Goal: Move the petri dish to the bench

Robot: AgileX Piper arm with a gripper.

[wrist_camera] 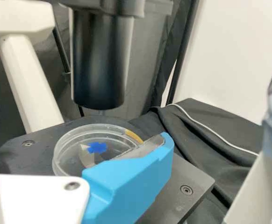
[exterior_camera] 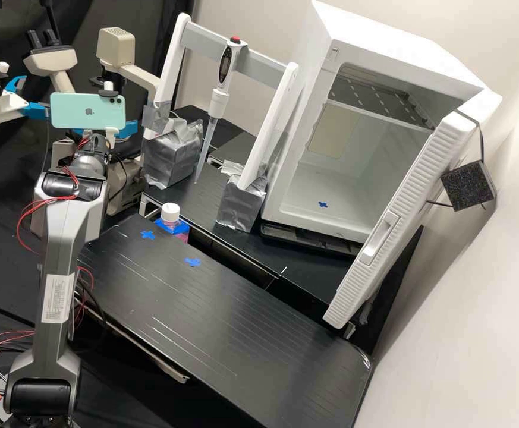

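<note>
— Currently, operator, you have the shallow, round, clear plastic petri dish point(wrist_camera: 70, 150) on the flat, dark grey microscope stage point(wrist_camera: 189, 177), under the broad black cylinder point(wrist_camera: 98, 60). Why there?

— Viewing position, presumably. Note how your white gripper with bright blue fingers point(wrist_camera: 77, 124) stands: spread apart at the stage, one finger close alongside the dish rim, the other well off it. Nothing clamped. You likely want the rim between both pads, clear of the cylinder, before closing.

— And your target?

— Long, black, smooth-topped bench point(exterior_camera: 241, 333), near the stage. Small blue tape crosses point(exterior_camera: 147, 235) on it probably mark where you set dishes down.

— Appearance of the dish, for your record?

— Upright, transparent, with a doubled-looking rim. You can see an amber patch point(wrist_camera: 133, 135) at the rim, a small dark blue cross point(wrist_camera: 97, 148) within its outline, and a pale wedge point(wrist_camera: 85, 157) beside that. Whether you have a lid on it, or anything inside: cannot tell.
</note>
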